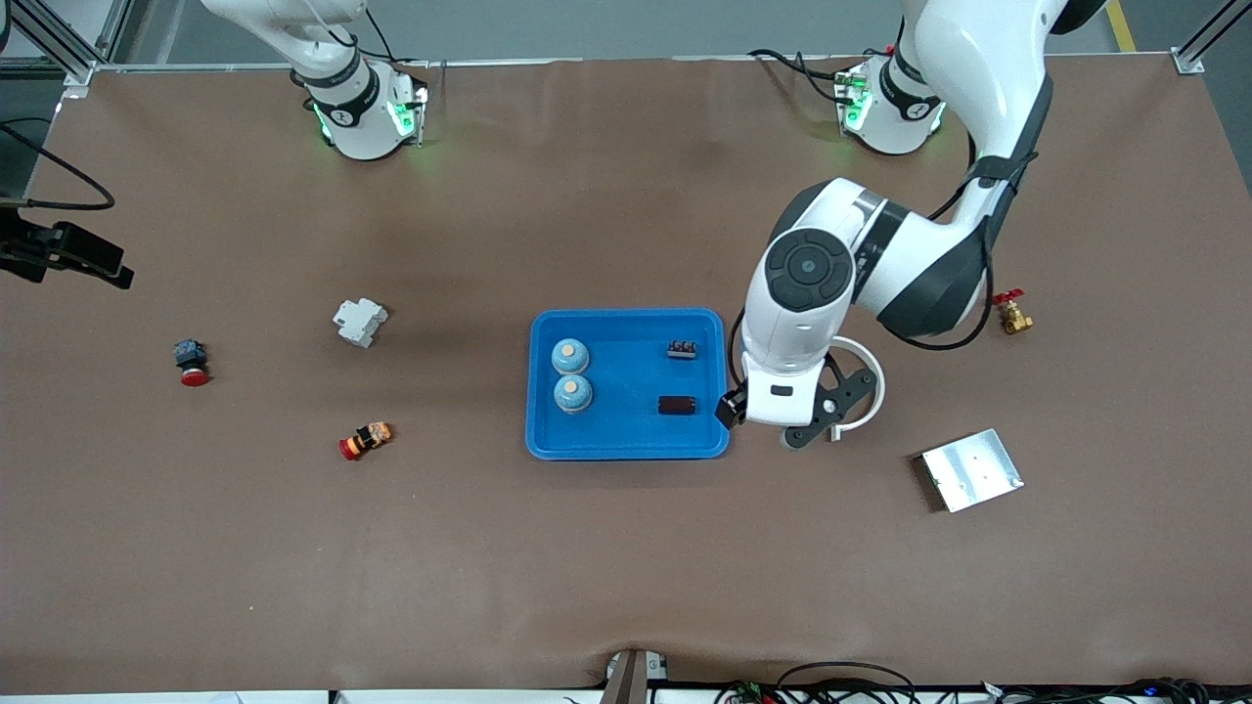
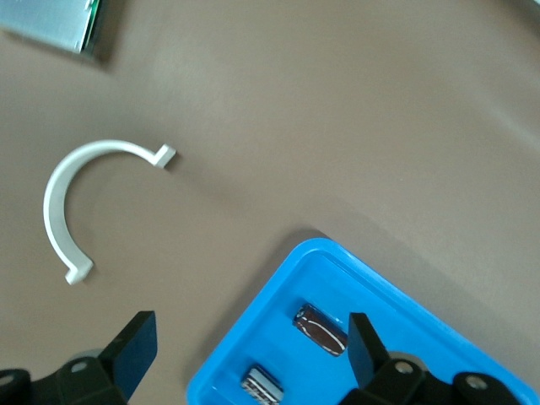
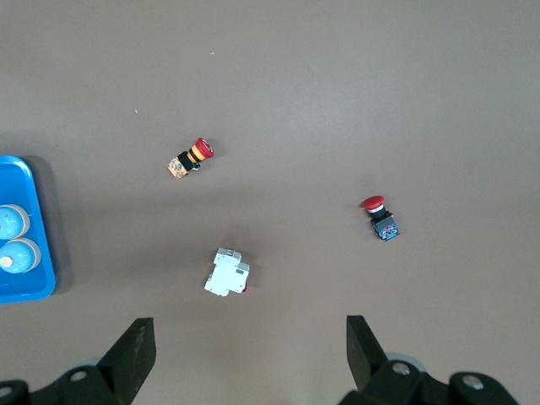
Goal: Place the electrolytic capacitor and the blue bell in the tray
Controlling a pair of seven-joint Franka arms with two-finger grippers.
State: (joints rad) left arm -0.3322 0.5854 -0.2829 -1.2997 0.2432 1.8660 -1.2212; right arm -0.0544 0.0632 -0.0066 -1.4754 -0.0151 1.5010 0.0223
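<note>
At the right arm's end of the table lie three small things that have no part in this job: a red button on a dark block (image 1: 192, 362), a white switch box (image 1: 360, 321) and a red and yellow button (image 1: 366, 440). They sit well apart from each other, likely because nobody needs them now. The right gripper (image 3: 249, 348) hangs high over this bit of the table. Its fingers are wide apart and hold nothing. This arm just waits.

In the middle sits the blue tray (image 1: 626, 452). Two blue bells (image 1: 569, 356) stand in it, one just beside the other, on the side toward the right arm's end. A dark capacitor (image 1: 676, 405) lies flat in the tray on the side toward the left arm's end, so it cannot roll away. A small black part (image 1: 682, 348) sits in the tray too, farther from the front camera than the capacitor.

The left gripper (image 2: 249, 337) is over the tray's rim at the left arm's end. Its fingers are spread wide with nothing between them. I think the job is done, because a bell and the capacitor are both in the tray.

Next comes a white curved piece (image 1: 873, 391) on the table, partly under the left arm. Then a brass tap with a red handle (image 1: 1012, 315) and a flat silver plate (image 1: 970, 469), both left alone
</note>
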